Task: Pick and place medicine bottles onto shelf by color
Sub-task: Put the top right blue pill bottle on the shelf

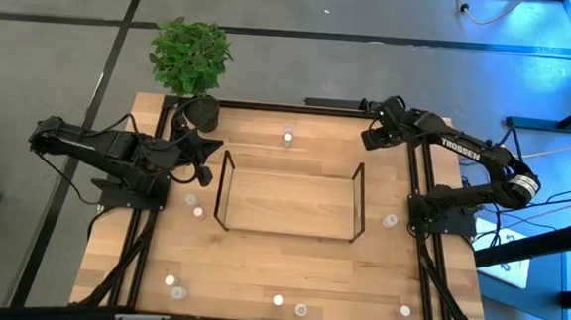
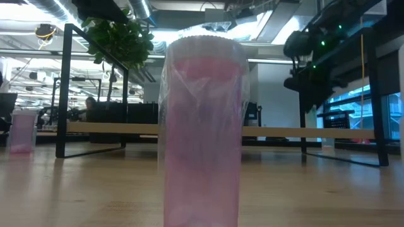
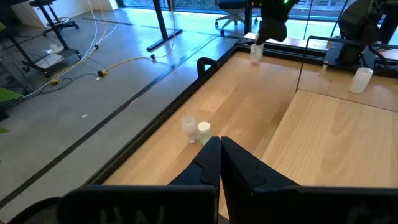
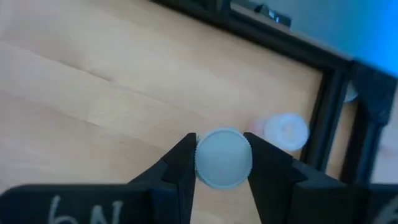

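My right gripper [image 4: 222,163] is over the table's far right corner [image 1: 371,135], pointing down, shut on a bottle whose round whitish top [image 4: 224,158] is all that shows. A pinkish bottle [image 4: 286,131] stands on the table below it. My left gripper [image 3: 219,148] is shut and empty at the shelf's far left corner [image 1: 207,147]. The shelf [image 1: 289,198] stands mid-table with a bare board. Two bottles [image 3: 196,130] stand ahead of my left gripper. Other bottles stand left of the shelf [image 1: 194,205], to its right [image 1: 390,221] and along the near edge [image 1: 277,300]. My right gripper pinches the bottle's whitish top [image 4: 200,163] between its two fingers, one on each side of the round rim. The fingers come from above, pointing down. The bottle's body is hidden under its own top. It looks upright and clear of the table.
A potted plant [image 1: 190,60] stands at the far left corner. Black frame rails [image 1: 418,188] run along the table's sides. In the low view a pink bottle [image 2: 202,126] stands right before the camera, with another [image 2: 22,132] at the left.
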You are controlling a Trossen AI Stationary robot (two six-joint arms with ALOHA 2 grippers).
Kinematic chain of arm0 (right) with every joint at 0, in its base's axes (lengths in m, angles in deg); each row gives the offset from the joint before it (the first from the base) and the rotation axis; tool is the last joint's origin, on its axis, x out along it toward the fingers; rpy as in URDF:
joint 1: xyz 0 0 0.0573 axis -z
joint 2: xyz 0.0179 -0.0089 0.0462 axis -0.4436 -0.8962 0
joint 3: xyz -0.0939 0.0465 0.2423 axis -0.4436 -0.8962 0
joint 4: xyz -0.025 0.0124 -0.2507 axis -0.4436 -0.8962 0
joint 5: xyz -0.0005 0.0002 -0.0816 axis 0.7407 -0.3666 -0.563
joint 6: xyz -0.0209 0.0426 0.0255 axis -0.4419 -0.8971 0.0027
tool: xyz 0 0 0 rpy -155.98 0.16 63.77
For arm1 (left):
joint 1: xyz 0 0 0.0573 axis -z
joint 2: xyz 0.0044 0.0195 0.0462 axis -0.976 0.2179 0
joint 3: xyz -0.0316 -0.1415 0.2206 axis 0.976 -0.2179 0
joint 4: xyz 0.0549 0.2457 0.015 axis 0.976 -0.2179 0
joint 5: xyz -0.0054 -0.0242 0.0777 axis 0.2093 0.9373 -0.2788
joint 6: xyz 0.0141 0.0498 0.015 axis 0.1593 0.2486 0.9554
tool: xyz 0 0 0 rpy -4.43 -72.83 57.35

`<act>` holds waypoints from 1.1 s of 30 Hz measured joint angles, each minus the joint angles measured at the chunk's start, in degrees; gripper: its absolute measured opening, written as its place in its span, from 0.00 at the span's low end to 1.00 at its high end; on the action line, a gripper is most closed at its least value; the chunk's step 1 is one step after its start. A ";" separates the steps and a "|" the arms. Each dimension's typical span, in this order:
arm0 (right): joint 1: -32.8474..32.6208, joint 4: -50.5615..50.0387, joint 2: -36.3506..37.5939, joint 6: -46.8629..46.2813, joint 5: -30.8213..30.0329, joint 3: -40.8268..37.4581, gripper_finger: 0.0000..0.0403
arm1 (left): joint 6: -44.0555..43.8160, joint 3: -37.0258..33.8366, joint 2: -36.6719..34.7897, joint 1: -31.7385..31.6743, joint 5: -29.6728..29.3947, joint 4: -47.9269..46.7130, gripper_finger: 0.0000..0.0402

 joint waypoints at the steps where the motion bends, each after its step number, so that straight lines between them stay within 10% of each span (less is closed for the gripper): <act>1: -0.69 -1.15 0.00 0.37 -0.84 1.32 0.31 | -0.02 0.00 -0.01 -0.02 0.00 0.00 0.00; 21: -21.03 -7.41 0.02 1.88 -6.43 17.92 0.31 | -0.65 0.00 0.00 -0.02 1.01 0.04 0.00; 33: -29.93 -5.08 0.02 2.18 -6.59 17.92 0.31 | 1.47 0.00 -0.07 0.00 29.66 0.52 0.00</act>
